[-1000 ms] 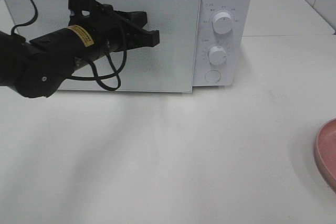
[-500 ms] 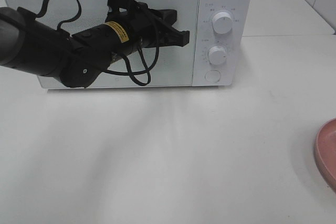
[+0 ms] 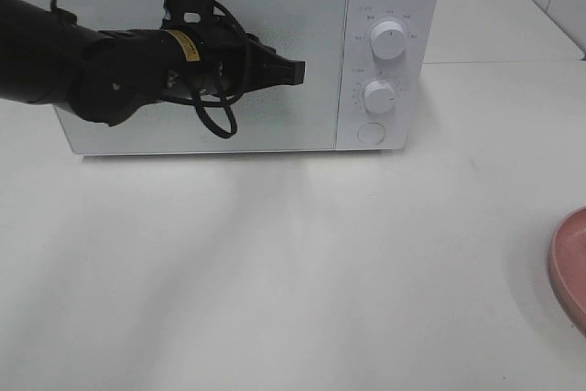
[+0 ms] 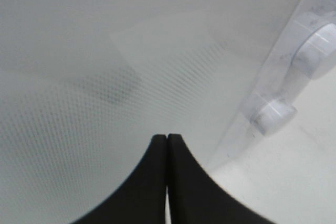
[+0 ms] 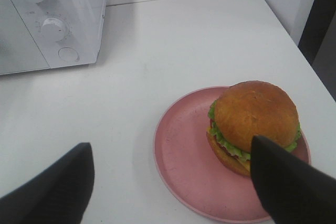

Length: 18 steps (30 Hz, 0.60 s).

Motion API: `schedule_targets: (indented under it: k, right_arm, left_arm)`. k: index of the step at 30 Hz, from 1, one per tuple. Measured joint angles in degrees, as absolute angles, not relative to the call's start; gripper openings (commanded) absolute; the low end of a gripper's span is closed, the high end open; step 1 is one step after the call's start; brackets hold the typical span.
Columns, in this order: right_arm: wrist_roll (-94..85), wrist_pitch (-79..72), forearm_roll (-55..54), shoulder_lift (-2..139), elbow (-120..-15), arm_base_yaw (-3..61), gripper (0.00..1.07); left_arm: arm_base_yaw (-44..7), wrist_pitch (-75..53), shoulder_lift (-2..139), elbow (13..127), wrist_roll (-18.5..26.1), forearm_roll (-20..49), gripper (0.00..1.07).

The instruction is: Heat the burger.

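Jaws of the left gripper (image 3: 295, 71) are pressed together, empty, in front of the white box-shaped microwave (image 3: 385, 6) door. In the left wrist view they nearly touch the dotted door. In the right wrist view the right gripper (image 5: 173, 179) has its jaws spread above the round pink plate (image 5: 181, 169) on the white desk (image 5: 157, 51), where the glossy orange-brown burger (image 5: 254, 124) sits. It looks soft and loosely stacked; better to hold it gently at the bun sides.

Burger (image 5: 255, 114) on pink plate (image 5: 184, 166); microwave (image 5: 50, 19) beyond.

A white microwave (image 3: 275, 52) stands at the back of a white table (image 3: 302, 272), door shut — two round knobs (image 3: 388, 40) and a button (image 3: 370, 133) on its panel. A pink plate (image 5: 184, 156) sits well apart.
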State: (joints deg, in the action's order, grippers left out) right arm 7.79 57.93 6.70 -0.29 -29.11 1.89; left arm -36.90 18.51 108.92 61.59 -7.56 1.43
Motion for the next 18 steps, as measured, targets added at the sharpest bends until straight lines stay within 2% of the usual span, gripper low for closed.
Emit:
schedule_targets:
  k: [4,5,6,7,8,9,10,11,18]
  right_arm:
    - [7.8,57.9,6.7,-0.3,-29.1,1.9,0.76]
    - [7.8,57.9,6.7,-0.3,-29.1,1.9,0.76]
    - [7.8,57.9,6.7,-0.3,-29.1,1.9,0.76]
    - [7.8,57.9,6.7,-0.3,-29.1,1.9,0.76]
    - [7.8,57.9,6.7,-0.3,-29.1,1.9,0.76]
    - [7.8,57.9,6.7,-0.3,-29.1,1.9,0.76]
    - [7.8,57.9,6.7,-0.3,-29.1,1.9,0.76]
    - [7.8,57.9,6.7,-0.3,-29.1,1.9,0.76]
    - [7.8,57.9,6.7,-0.3,-29.1,1.9,0.76]
  left_arm:
    - [-38.3,12.9,105.3,59.7,-7.6,1.6,0.07]
    - [-39.1,8.5,103.5,58.7,-7.6,1.6,0.25]
    - [-39.6,3.4,101.9,58.2,-7.6,1.6,0.5]
    - [-39.6,3.4,101.9,58.2,-7.6,1.6,0.5]
    - [-39.6,0.4,101.1,58.0,-7.6,1.6,0.66]
    - [-39.6,0.4,101.1,58.0,-7.6,1.6,0.66]
    - [-39.6,-5.2,99.8,58.0,-7.6,1.6,0.92]
    - [-39.6,-11.2,98.5,58.0,-7.6,1.6,1.01]
    - [-39.6,-26.9,95.6,58.0,-7.6,1.7,1.0]
